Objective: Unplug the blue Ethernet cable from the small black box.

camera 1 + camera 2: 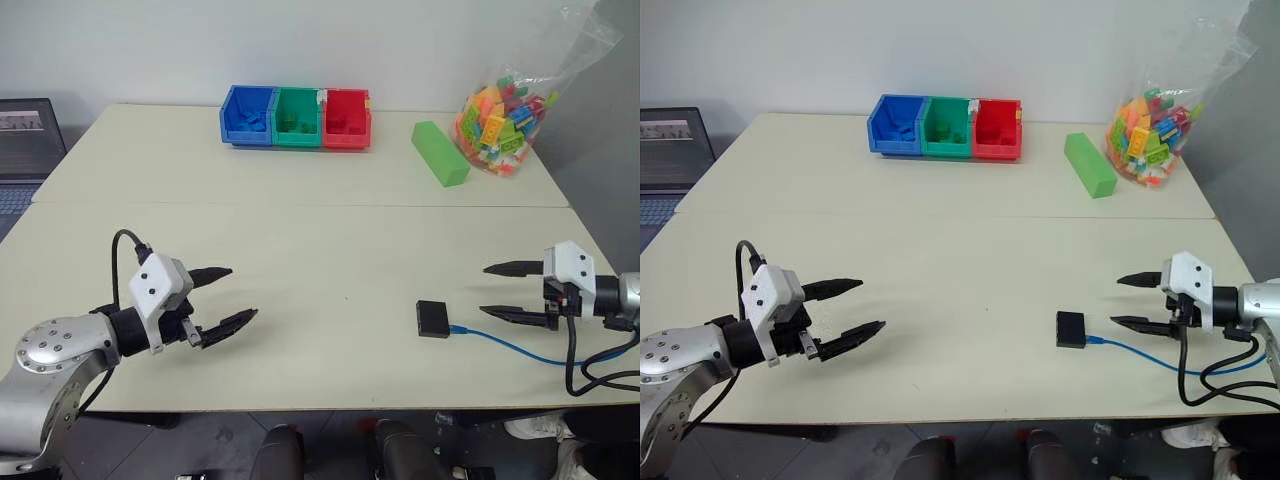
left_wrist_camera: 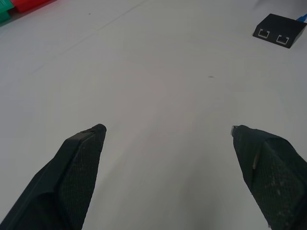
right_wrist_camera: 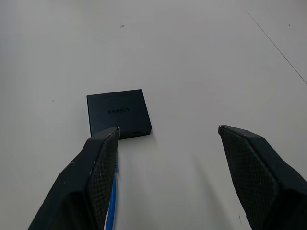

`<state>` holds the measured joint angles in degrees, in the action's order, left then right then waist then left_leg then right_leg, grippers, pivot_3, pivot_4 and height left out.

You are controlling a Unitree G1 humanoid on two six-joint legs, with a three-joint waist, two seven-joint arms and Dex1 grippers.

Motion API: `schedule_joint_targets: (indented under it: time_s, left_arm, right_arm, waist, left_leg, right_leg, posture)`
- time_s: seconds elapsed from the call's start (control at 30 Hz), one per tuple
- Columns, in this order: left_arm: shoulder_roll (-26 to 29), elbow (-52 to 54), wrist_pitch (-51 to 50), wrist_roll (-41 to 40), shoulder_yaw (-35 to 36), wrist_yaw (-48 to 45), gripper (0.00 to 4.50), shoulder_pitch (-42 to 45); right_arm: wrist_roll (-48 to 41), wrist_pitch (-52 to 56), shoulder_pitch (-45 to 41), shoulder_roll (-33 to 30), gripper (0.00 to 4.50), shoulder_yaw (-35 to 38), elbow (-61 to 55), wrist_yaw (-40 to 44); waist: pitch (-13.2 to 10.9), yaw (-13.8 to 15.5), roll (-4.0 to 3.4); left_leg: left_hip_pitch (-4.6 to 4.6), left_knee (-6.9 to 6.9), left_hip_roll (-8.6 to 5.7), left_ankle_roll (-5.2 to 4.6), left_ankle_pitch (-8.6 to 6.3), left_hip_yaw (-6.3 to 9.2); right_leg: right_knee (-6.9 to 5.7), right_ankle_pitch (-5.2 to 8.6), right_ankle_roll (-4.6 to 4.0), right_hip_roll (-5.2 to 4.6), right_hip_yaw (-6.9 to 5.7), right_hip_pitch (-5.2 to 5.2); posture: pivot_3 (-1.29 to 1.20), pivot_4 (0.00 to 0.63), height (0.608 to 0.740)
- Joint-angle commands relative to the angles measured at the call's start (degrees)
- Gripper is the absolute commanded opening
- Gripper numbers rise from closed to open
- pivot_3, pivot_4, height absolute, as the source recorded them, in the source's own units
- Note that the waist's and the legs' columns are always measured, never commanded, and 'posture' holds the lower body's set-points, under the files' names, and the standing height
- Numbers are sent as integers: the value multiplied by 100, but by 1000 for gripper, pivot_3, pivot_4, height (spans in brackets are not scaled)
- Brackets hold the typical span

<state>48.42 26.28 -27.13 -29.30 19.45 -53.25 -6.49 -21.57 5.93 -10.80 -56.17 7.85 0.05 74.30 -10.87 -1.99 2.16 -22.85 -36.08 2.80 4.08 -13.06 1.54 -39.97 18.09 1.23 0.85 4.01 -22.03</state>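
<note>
While a laptop (image 1: 25,150) sits off the far left edge of the pale worktop (image 1: 320,230), the left gripper (image 1: 226,296) hangs above the near left part of the surface with its jaws released and spread wide, nothing between them. The bare worktop stretches ahead of those jaws, and the small black box (image 2: 279,29) lies well apart from them toward the right; in the left wrist view the side facing them shows two small square ports. Far beyond, at the back of the worktop, stand a blue bin (image 1: 248,115), a green bin (image 1: 298,117) and a red bin (image 1: 346,118) in a touching row, then a green block (image 1: 439,152) and a clear bag of coloured bricks (image 1: 505,112).

The small black box is flat, matte and squarish with faint lettering on its top, resting flat on the worktop just ahead of the right gripper (image 1: 490,291). The blue Ethernet cable (image 1: 510,347) is a thin bright-blue cord whose plug sits in the side of the box facing the right jaws; it trails from there beneath the lower right finger toward the near right edge. The right jaws are released and wide apart, near the box but not touching it, and hold nothing
</note>
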Motion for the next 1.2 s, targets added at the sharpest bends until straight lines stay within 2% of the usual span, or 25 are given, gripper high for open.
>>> schedule_joint_targets:
  time_s: [0.03, 0.43, 0.7, 0.87, 1.2]
  left_arm:
    - [76, 185, 33, -133, 143, -116, 4457, -97]
    - [182, 546, 162, -120, -23, -426, 4457, -274]
    - [389, 753, 477, -89, -224, -1048, 4457, -318]
    - [410, 813, 518, -142, -323, -1130, 4457, -292]
    - [364, 775, 712, 16, -490, -1128, 4457, -325]
  right_arm:
    - [-102, 28, -29, -142, 3480, 194, -205, 77]
    - [315, -96, 445, -464, 3480, -56, -335, 334]
    - [770, 167, 690, -258, 3480, -480, -542, -175]
    - [870, -32, 659, 94, 3480, -669, -466, -438]
    - [1555, -478, 310, 493, 3480, -1132, 373, -896]
  waist:
    - [0, -1, 0]
    - [0, 12, 0]
    - [-1, 4, -3]
    - [-1, 6, -2]
    - [1, -5, 1]
  left_leg:
    - [0, 0, 0, 0, 0, 0]
    - [0, 0, 0, 0, 0, 1]
    - [2, -1, 1, 0, 0, -1]
    - [2, -2, 0, 0, 0, -2]
    - [8, -3, 2, 0, 0, -2]
  right_leg:
    - [0, 0, 0, 0, 0, 0]
    - [1, 0, 0, -1, 0, 0]
    - [-1, 3, 4, 1, 1, 0]
    - [0, 2, 4, 1, 1, 0]
    - [0, 2, 4, 3, 1, 6]
  posture:
    - [0, 150, 740]
    - [0, 150, 740]
    - [0, 150, 740]
    - [0, 150, 740]
    - [0, 150, 740]
